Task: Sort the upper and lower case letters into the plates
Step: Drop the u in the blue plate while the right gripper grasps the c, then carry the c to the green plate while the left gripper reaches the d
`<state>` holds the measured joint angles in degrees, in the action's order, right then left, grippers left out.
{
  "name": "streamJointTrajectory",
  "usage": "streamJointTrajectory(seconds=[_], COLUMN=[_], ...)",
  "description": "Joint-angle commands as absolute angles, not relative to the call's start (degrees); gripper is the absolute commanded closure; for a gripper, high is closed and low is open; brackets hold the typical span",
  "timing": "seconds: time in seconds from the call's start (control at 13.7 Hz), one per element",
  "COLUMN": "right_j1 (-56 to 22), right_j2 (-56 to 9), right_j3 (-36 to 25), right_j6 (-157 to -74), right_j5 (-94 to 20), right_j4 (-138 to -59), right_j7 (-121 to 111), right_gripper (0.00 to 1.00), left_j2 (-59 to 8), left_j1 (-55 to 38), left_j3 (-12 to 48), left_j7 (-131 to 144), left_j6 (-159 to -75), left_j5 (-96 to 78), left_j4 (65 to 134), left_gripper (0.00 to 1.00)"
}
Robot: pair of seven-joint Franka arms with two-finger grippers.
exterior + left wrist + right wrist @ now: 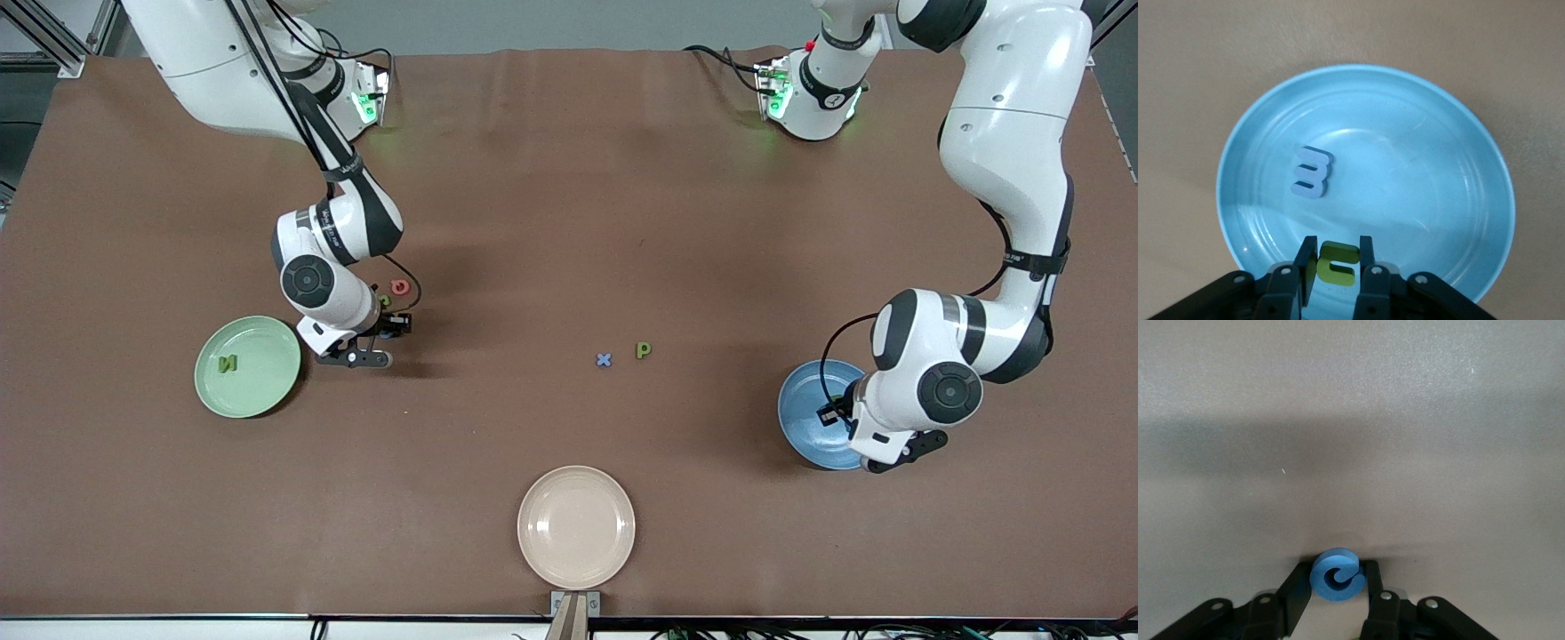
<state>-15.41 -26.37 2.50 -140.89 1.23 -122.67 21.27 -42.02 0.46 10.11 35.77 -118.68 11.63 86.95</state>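
Left gripper (1333,267) pinching green letter (1337,263) over blue plate (1458,167); right gripper (1336,583) pinching blue letter (1336,575) at table level, could slip out if lifted

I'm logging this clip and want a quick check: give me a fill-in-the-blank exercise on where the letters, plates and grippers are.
1. The left gripper is over the ____ plate with a green letter between its fingers.
2. The right gripper has its fingers around a ____ letter beside the green plate.
3. The letter N lies in the ____ plate.
4. The cream plate holds ____ letters.

Missing words: blue; blue; green; no
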Motion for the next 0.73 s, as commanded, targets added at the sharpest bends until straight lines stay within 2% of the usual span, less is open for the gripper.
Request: streamJointTrajectory(seconds=[0.0, 0.15, 0.29, 0.44, 0.66], right_j1=[-15.82, -15.82, -15.56, -14.77, -8.55], right_j2=[-26.54, -26.46, -25.23, -22.43, -19.34], right_j3=[2.46, 2.46, 2.37, 2.02, 1.85], right_j6=[-141.68, -141.07, -138.54, -131.34, -128.76], right_j5=[0.88, 0.88, 0.97, 0.97, 1.58], right_j4=[-123.57, -123.14, -122.7, -120.16, -119.44], right_j7=[21.97, 21.89, 21.1, 19.44, 9.55], right_gripper=[0.68, 0.73, 0.74, 0.74, 0.74], left_j2=[-40.96, -39.82, -39.38, -39.81, -40.25], left_j1=[0.0, -1.31, -1.84, -3.24, -10.62], left_j3=[10.63, 11.85, 17.54, 23.53, 23.73], left_j7=[37.43, 39.63, 48.11, 59.8, 72.91], left_j6=[-118.04, -115.42, -113.91, -114.43, -123.01], left_j5=[11.51, 11.51, 11.08, 11.34, 11.95], left_j4=[87.01, 86.92, 86.84, 87.1, 90.86], left_gripper=[0.0, 0.0, 0.0, 0.0, 0.0])
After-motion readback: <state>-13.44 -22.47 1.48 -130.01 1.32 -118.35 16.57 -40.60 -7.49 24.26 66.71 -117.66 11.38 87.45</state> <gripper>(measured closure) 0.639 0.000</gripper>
